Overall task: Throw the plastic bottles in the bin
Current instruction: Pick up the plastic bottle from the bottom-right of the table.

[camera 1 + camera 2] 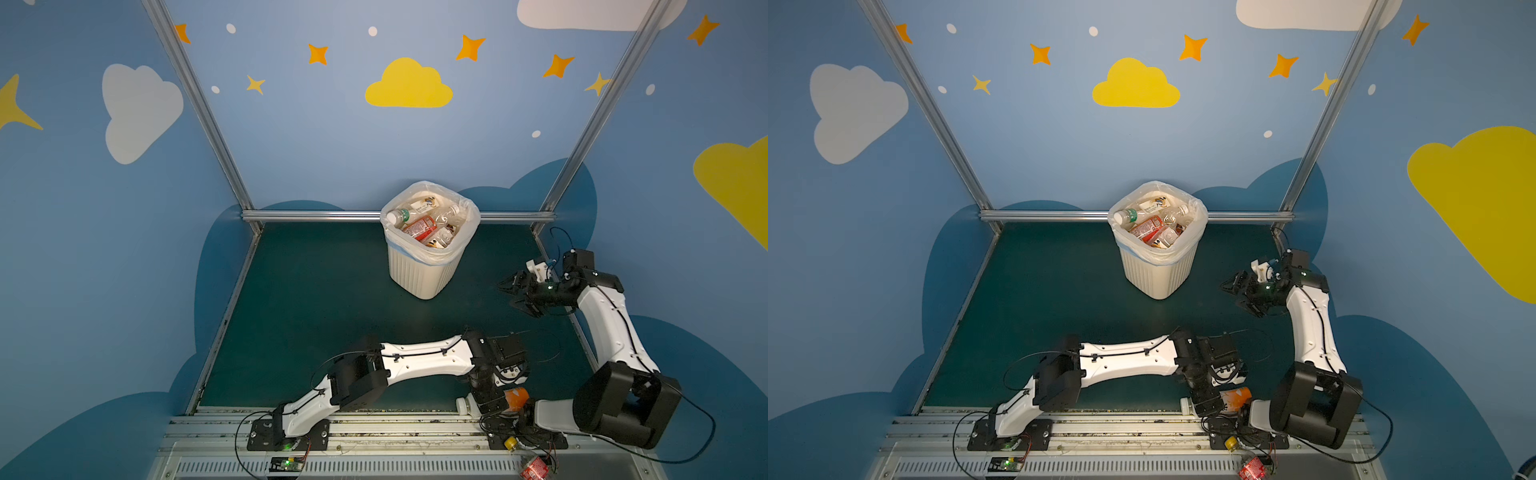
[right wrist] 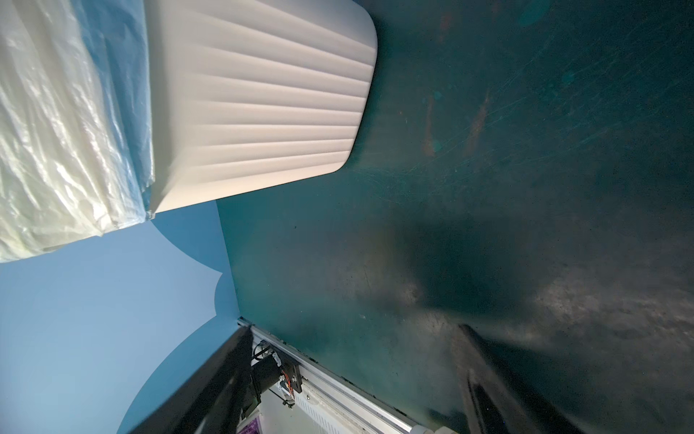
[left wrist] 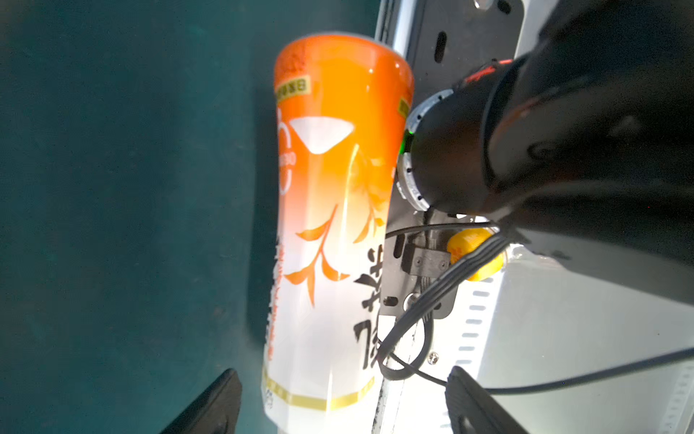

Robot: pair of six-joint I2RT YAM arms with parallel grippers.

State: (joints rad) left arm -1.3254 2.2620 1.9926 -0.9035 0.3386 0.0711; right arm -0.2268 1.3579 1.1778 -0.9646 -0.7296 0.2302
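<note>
Black jaws of the left gripper stand apart astride the orange-labelled bottle, not pressing it. The bottle lies along the near edge of the tabletop, just beside the right arm's base. The step in hand looks like the grasp. Next the jaws should close on the body, lift clear of the cables and carry it to the bin, well apart and nearly full. The right gripper hangs near the bin, jaws apart and empty

Black brush characters on the orange bottle stay illegible.
</note>
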